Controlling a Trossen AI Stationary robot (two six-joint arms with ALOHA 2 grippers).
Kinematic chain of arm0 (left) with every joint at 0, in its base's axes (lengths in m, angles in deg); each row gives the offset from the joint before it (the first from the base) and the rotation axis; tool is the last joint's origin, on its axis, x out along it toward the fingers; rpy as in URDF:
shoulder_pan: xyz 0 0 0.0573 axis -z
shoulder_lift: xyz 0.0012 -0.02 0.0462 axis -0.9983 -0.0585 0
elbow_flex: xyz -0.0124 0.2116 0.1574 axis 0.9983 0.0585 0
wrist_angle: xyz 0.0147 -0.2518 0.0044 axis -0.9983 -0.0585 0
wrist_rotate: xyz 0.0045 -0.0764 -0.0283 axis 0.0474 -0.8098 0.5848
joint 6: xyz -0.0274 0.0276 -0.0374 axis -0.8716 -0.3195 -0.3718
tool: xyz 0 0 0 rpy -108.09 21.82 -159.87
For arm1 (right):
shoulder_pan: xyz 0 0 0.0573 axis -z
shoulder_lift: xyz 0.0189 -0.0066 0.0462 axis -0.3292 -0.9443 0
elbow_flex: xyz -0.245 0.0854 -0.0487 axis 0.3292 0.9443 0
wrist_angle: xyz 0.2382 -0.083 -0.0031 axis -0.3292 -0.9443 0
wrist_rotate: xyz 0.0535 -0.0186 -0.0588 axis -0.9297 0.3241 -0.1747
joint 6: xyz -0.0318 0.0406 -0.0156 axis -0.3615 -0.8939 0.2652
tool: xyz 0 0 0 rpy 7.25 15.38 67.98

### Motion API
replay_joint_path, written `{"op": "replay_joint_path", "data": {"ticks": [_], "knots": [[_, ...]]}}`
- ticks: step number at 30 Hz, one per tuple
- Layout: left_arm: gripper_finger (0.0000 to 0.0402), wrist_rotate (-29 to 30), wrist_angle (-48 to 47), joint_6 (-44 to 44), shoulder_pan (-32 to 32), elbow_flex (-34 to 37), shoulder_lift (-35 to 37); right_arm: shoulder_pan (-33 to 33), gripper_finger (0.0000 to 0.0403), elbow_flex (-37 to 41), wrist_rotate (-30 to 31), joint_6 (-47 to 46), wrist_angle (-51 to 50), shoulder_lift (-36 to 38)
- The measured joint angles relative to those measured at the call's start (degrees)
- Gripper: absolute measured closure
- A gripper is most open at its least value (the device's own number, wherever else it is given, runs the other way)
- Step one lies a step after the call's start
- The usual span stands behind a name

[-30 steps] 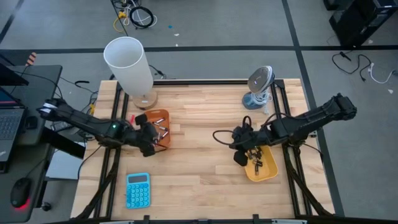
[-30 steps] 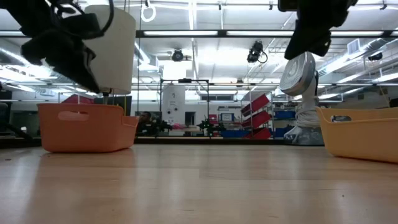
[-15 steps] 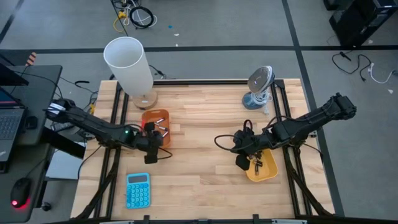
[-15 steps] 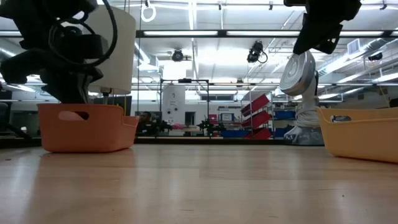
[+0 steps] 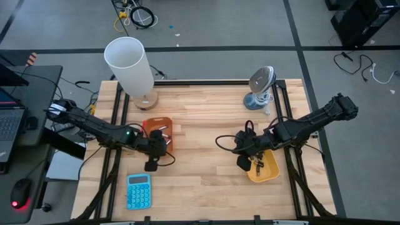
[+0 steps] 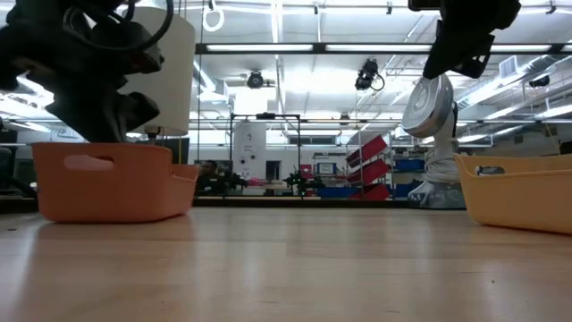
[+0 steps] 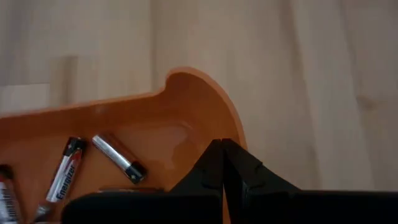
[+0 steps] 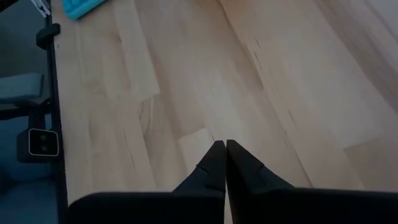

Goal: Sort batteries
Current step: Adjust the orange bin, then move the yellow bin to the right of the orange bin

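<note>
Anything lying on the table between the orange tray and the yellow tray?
Nothing: between the orange plastic tray and yellow plastic tray the wooden tabletop is bare, in the high view.

A light wooden plank table (image 5: 200,125) with black rails along its sides carries everything. Taking the orange rectangular plastic tray (image 5: 164,122) as the landmark: a tall white cylinder on a round wooden base (image 5: 129,65) stands just beyond it toward the far edge. A turquoise calculator (image 5: 138,190) lies nearer the front edge on the same side. A small grey desk fan (image 5: 259,87) and a yellow rectangular plastic tray (image 5: 267,170) sit well apart from it across the table.
</note>
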Motion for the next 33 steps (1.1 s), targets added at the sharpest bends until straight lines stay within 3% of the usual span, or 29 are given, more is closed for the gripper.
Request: {"op": "replay_joint_path", "data": {"ticks": [4,12,19,24,33], "knots": [[0.0401,-1.22,1.27,1.53,0.84,0.02,0.0,-0.26,0.0403,0.0,-0.39,-2.94,-5.1,0.0],[0.0402,2.39,2.99,6.69,1.1,-2.29,0.13,-1.79,0.0403,-0.16,-2.83,-12.98,-19.94,0.0],[0.0401,6.58,2.72,10.26,1.1,-5.26,0.13,-7.27,0.0403,-4.27,-4.9,-30.1,-43.11,0.0],[0.0401,7.34,2.8,12.11,1.1,-7.89,0.13,-12.01,0.0403,-5.73,-11.13,-40.12,-54.48,0.05],[0.0401,10.39,1.58,14.47,1.1,-10.3,0.13,-19.06,0.0403,-3.63,-14.88,-49.06,-48.78,-0.07]]}}
